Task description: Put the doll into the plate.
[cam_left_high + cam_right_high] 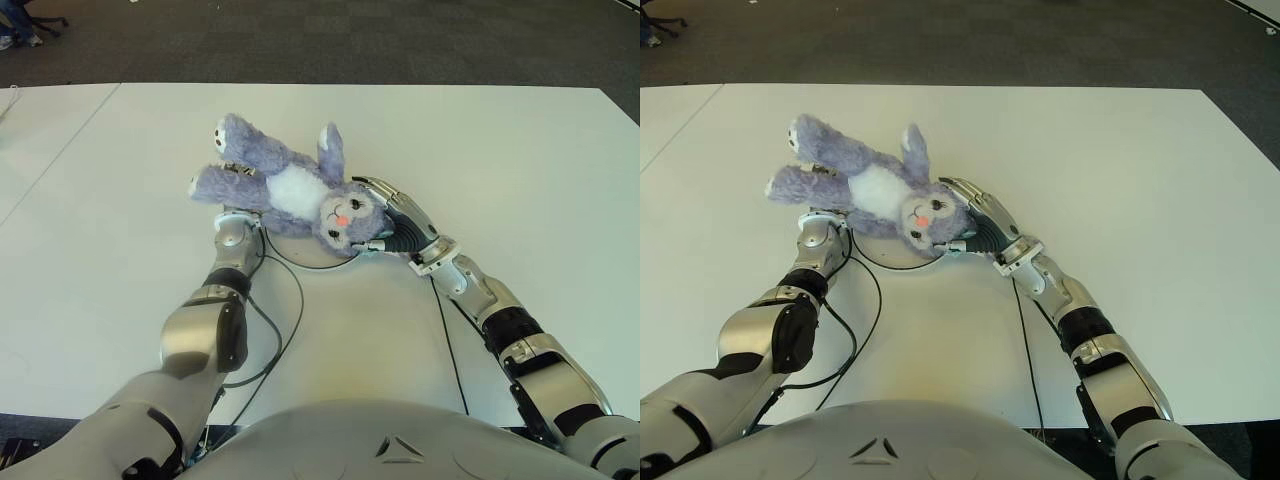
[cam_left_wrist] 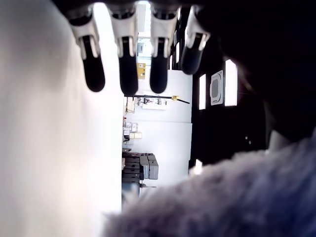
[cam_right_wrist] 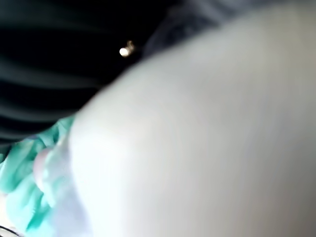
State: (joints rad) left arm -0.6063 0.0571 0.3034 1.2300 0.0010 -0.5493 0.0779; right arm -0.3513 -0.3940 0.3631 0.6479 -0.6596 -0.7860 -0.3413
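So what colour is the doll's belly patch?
White, on the lavender doll; clearest in the left eye view.

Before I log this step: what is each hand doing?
Left hand: under the plush bunny, fingers extended, not gripping.
Right hand: against the bunny's head; grip cannot be told.

Both eye views look forward and down from the head, sharing the white counter (image 1: 520,170) and both arms. Each wrist view sits very close against the doll (image 1: 290,185).
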